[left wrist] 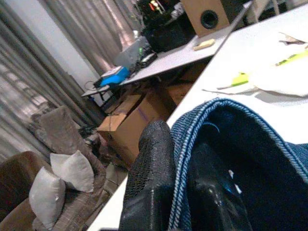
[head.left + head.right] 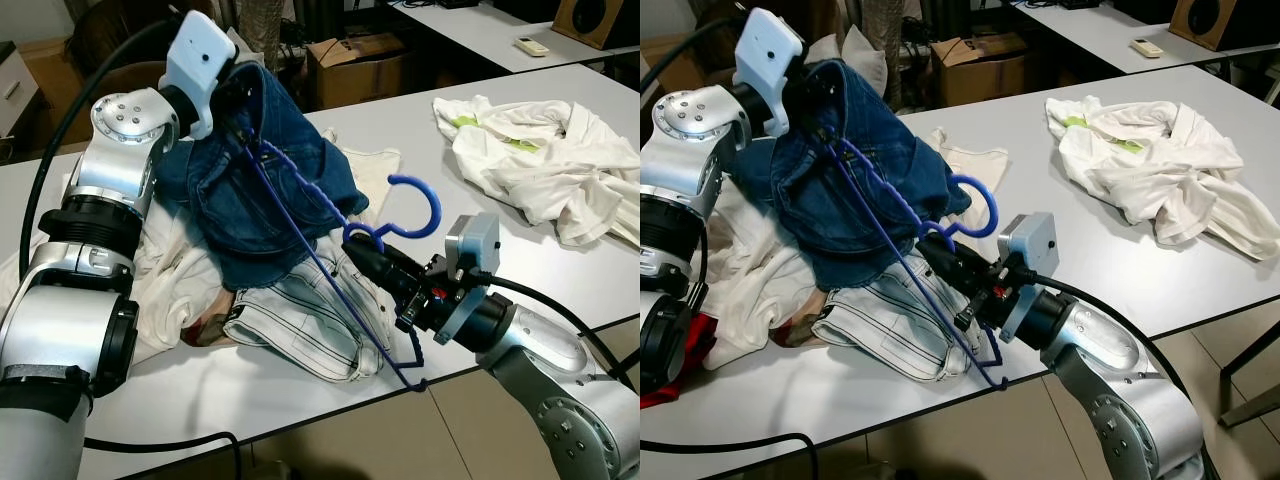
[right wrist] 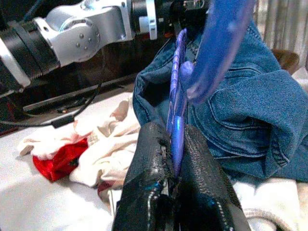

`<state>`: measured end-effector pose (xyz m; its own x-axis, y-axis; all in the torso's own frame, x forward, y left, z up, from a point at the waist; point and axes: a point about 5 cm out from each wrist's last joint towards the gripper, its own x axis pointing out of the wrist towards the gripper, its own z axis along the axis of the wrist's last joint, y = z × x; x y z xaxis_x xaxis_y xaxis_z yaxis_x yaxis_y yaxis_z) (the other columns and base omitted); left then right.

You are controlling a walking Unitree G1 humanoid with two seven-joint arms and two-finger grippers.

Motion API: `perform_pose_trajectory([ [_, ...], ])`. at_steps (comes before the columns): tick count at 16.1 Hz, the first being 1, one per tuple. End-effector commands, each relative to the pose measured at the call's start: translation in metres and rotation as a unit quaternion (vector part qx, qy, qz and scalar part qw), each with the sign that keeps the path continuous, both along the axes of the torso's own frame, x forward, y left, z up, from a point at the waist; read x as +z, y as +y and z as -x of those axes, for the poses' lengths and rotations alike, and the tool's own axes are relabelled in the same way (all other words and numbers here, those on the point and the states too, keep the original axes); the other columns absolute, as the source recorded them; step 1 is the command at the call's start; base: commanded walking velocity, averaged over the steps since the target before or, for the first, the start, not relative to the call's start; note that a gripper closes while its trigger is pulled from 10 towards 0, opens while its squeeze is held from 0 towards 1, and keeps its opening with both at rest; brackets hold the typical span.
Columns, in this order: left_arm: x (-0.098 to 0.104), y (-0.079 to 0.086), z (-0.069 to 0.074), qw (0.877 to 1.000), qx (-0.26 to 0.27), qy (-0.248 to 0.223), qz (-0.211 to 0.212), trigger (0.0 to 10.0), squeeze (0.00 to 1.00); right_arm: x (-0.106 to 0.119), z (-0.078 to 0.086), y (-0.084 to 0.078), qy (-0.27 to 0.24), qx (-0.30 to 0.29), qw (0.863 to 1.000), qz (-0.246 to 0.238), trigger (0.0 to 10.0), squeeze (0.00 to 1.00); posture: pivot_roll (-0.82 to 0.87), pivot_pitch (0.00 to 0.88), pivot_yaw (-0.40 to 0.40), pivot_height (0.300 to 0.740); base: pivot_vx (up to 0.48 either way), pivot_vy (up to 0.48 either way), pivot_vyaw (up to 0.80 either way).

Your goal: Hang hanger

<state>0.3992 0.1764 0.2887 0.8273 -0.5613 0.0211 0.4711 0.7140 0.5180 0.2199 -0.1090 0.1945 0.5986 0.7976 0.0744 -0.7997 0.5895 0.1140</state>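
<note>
Lower right, my right gripper (image 2: 362,246) pinches the blue plastic hanger (image 2: 400,215) below its hook; upper left, my left gripper (image 2: 240,112) clamps the dark blue denim jeans (image 2: 265,185)

We see the blue hanger (image 2: 330,270) as smooth, slightly glossy plastic, pinched between the right gripper's (image 3: 175,159) matt black, finely textured fingers (image 3: 149,163). The jeans (image 2: 265,170) are coarse woven denim with pale stitching. The surface (image 2: 420,150) looks smooth, matt white; the shirt (image 2: 530,160) is soft, crumpled cloth.
</note>
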Motion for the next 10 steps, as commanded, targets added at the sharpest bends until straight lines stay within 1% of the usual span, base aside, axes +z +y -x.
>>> perform_pose_trajectory([
  [1, 0.008, 0.003, 0.003, 1.0, -0.005, -0.012, -0.02, 0.0, 0.0, -0.003, 0.002, 0.002, 0.014, 0.011, 1.0, 0.017, 10.0, 0.0, -0.09, 0.0, 0.108, 0.74, 0.0, 0.0, 0.0],
  [2, 0.005, -0.002, 0.01, 0.998, -0.037, 0.001, -0.054, 0.0, 0.0, -0.023, -0.01, -0.006, 0.058, -0.029, 0.994, 0.087, 10.0, 0.0, -0.09, 0.0, 0.107, 0.74, 0.0, 0.0, 0.0],
  [3, 0.004, -0.003, 0.012, 0.997, -0.045, 0.005, -0.063, 0.0, 0.0, -0.029, -0.013, -0.009, 0.071, -0.042, 0.991, 0.107, 10.0, 0.0, -0.09, 0.0, 0.105, 0.74, 0.0, 0.0, 0.0],
  [4, 0.004, 0.003, 0.015, 0.996, -0.042, 0.008, -0.08, 0.0, 0.0, -0.037, -0.017, -0.014, 0.088, -0.05, 0.986, 0.134, 10.0, 0.0, -0.08, 0.0, 0.097, 0.74, 0.0, 0.0, 0.0],
  [7, 0.003, 0.016, 0.02, 0.995, -0.028, 0.017, -0.092, 0.0, 0.0, -0.041, -0.021, -0.021, 0.089, -0.058, 0.981, 0.164, 10.0, 0.0, -0.08, 0.0, 0.09, 0.74, 0.0, 0.0, 0.0],
  [8, 0.002, 0.026, 0.023, 0.995, -0.011, 0.024, -0.092, 0.0, 0.0, -0.04, -0.03, -0.029, 0.079, -0.084, 0.978, 0.176, 10.0, 0.0, -0.07, 0.0, 0.08, 0.74, 0.0, 0.0, 0.0],
  [9, 0.001, 0.036, 0.025, 0.995, 0.008, 0.03, -0.094, 0.0, 0.0, -0.034, -0.041, -0.038, 0.057, -0.121, 0.974, 0.184, 10.0, 0.0, -0.07, 0.0, 0.078, 0.74, 0.0, 0.0, 0.0],
  [10, 0.001, 0.039, 0.027, 0.995, 0.013, 0.031, -0.096, 0.0, 0.0, -0.032, -0.045, -0.041, 0.046, -0.135, 0.972, 0.186, 10.0, 0.0, -0.07, 0.0, 0.078, 0.74, 0.0, 0.0, 0.0],
])
